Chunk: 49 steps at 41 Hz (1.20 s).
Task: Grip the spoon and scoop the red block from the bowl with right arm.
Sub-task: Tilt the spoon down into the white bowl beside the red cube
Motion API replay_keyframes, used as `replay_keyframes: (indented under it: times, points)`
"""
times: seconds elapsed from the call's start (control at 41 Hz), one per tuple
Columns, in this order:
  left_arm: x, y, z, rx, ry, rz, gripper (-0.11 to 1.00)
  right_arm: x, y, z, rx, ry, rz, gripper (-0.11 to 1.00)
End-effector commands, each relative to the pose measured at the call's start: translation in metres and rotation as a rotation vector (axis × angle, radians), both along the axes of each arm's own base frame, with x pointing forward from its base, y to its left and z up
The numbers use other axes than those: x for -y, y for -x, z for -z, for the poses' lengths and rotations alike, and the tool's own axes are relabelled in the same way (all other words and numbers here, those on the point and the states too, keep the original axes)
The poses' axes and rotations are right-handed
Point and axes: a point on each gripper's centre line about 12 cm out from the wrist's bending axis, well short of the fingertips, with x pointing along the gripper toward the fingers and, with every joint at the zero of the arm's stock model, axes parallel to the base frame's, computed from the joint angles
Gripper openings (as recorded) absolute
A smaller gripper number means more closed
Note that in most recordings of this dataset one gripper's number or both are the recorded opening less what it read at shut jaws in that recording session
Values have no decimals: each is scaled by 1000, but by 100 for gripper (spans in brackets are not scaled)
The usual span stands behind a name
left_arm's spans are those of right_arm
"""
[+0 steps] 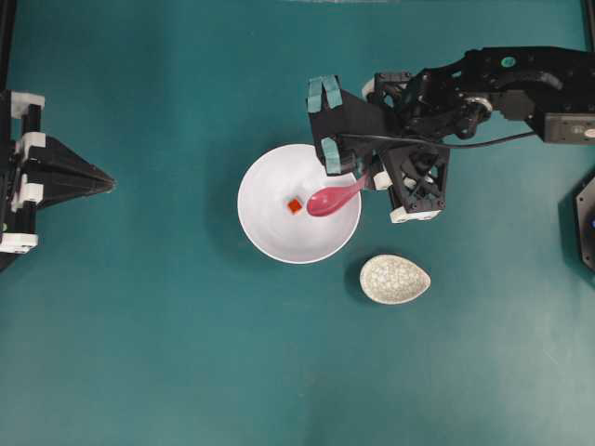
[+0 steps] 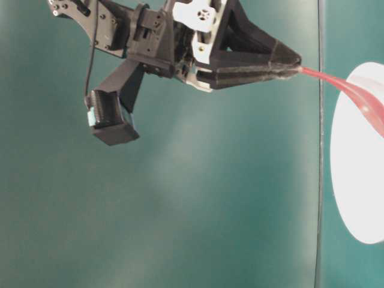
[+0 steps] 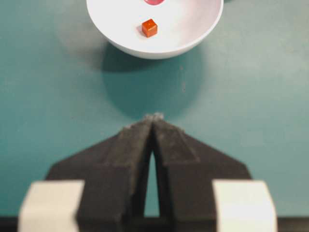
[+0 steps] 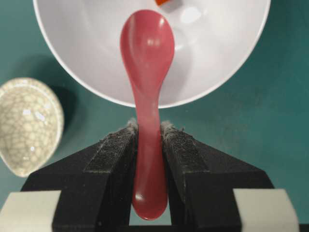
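Note:
The white bowl (image 1: 279,237) stands mid-table with the tiny red block (image 1: 295,205) on its floor. My right gripper (image 1: 370,175) is shut on the handle of the pink spoon (image 1: 328,199). The spoon's scoop hangs inside the bowl, just right of the block and apart from it. The right wrist view shows the spoon (image 4: 147,58) clamped between the pads (image 4: 176,145) of the gripper (image 4: 148,126), over the bowl (image 4: 222,67), with the block (image 4: 162,2) at the top edge. My left gripper (image 1: 107,184) rests shut and empty at the far left, and its tips (image 3: 153,117) point at the bowl (image 3: 193,41) and block (image 3: 149,27).
A small speckled beige oval dish (image 1: 395,279) lies just right of the bowl, toward the front, also at the left of the right wrist view (image 4: 26,123). A dark fixture (image 1: 586,223) sits at the right edge. Teal cloth covers the table.

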Motion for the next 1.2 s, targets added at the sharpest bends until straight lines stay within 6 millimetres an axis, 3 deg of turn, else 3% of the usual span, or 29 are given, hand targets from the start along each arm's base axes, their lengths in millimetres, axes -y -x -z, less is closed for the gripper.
replay_keyframes:
  times: [0.0, 0.342, 1.171]
  points:
    - [-1, -2, -4, 14, -2, -4, 0, 2, -6, -10, 31, 9, -1, 24]
    - [-1, -2, -5, 18, -2, -4, 0, 5, -20, 1, 9, 24, -15, 24]
    - [-1, -2, -5, 20, -5, -3, 0, 0, -41, 4, 52, 37, -24, 24]
